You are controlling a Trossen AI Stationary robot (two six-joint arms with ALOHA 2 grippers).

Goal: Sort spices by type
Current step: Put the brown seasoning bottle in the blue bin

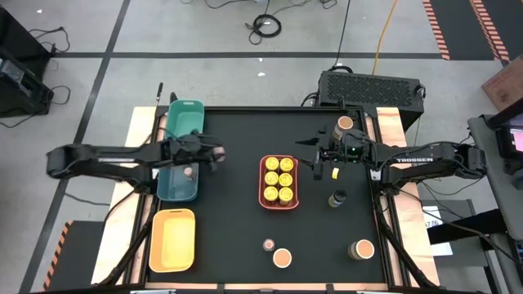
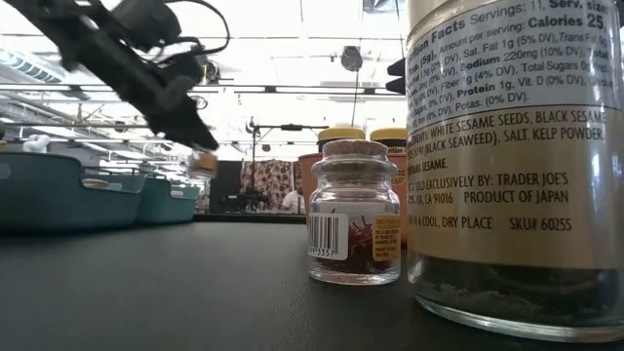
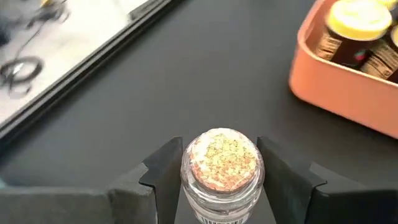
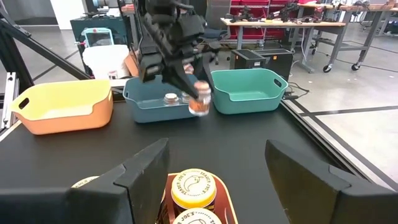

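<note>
Jaws of the left gripper (image 3: pixel 221 186) pinch a cork-topped spice jar (image 3: pixel 222 168) near the desk's left edge, beside the blue tray (image 1: pixel 176 186). Right gripper (image 4: pixel 217 180), jaws spread and empty, hangs over the coral tray (image 1: pixel 264 181) of yellow-lidded jars (image 1: pixel 278 180).

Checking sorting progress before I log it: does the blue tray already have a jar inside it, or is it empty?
Not empty. The blue tray holds one small cork-topped jar, seen from above and from the right wrist view; no other jar shows in it.

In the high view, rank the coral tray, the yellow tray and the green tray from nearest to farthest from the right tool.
Measured from the right tool, open above the table's right half:
1. The coral tray, mid-table, just to its left, holding yellow-lidded jars.
2. The green tray, at the far-left side.
3. The yellow tray, at the near-left corner.
</note>
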